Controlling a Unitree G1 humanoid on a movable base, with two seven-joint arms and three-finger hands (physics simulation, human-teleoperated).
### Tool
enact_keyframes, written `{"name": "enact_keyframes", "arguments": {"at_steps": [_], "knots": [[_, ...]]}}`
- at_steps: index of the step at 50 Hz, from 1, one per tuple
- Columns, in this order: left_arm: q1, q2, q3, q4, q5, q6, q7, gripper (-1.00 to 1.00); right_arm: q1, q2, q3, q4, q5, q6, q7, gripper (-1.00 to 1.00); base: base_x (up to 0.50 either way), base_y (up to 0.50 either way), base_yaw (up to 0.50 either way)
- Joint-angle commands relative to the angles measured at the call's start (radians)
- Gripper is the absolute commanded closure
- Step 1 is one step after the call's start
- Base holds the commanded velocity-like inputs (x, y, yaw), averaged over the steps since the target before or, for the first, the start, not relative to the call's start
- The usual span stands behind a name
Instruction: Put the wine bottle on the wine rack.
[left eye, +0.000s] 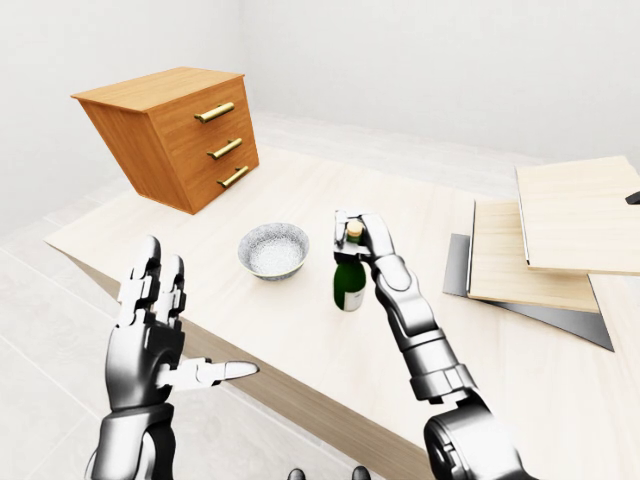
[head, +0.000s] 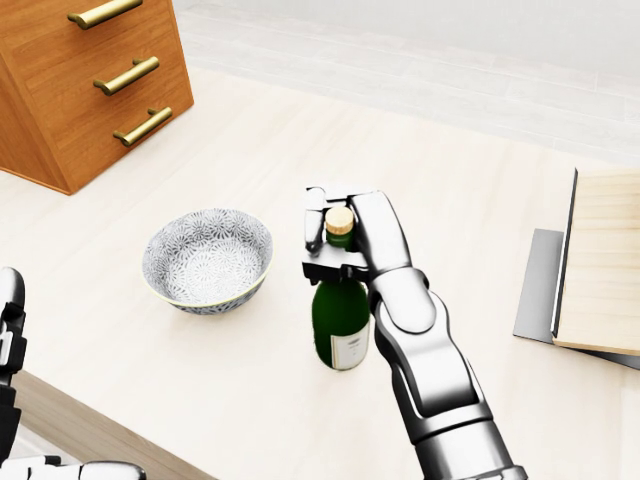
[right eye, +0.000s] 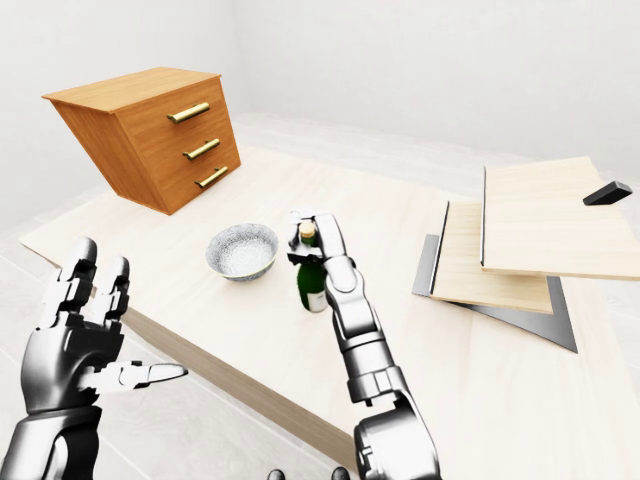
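Bright, even light all round, soft and from above, no hard source showing. The pale desk (head: 480, 180) reads nearly washed out, with only faint contact shadows under the bowl (head: 207, 258) and wine bottle (head: 341, 320). Glossy highlights run along the right hand (head: 345, 240). Everything is sharp; the eye views stretch at their edges.
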Motion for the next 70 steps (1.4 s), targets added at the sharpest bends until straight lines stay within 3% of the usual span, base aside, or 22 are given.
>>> {"name": "enact_keyframes", "arguments": {"at_steps": [1, 22, 31, 46, 53, 70], "knots": [[0.0, -0.001, 0.002, 0.002, -0.002, 0.0, -0.003, -1.0, 0.004, -0.014, -0.011, -0.07, 0.068, 0.0, -0.034, 1.0, 0.0, 0.0, 0.0], [0.004, -0.003, -0.011, 0.011, -0.002, 0.0, 0.0, -1.0, 0.006, -0.078, -0.051, -0.352, 0.125, 0.0, -0.043, 1.0, 0.0, 0.0, 0.0], [-0.002, 0.001, -0.018, 0.024, 0.001, 0.0, 0.002, -1.0, -0.037, -0.12, -0.105, -0.426, 0.177, 0.0, -0.049, 1.0, 0.0, 0.0, 0.0], [-0.001, 0.005, -0.03, 0.03, 0.002, 0.0, 0.01, -1.0, -0.125, -0.243, -0.187, -0.486, 0.315, 0.0, -0.046, 1.0, 0.0, 0.0, 0.0], [-0.002, 0.008, -0.03, 0.018, 0.001, 0.0, 0.014, -1.0, -0.175, -0.312, -0.187, -0.489, 0.342, 0.0, -0.019, 1.0, 0.0, 0.0, 0.0], [-0.027, 0.016, -0.022, 0.01, -0.004, 0.0, 0.022, -1.0, -0.271, -0.443, -0.318, -0.38, 0.474, 0.0, -0.035, 1.0, 0.0, 0.0, 0.0]]}}
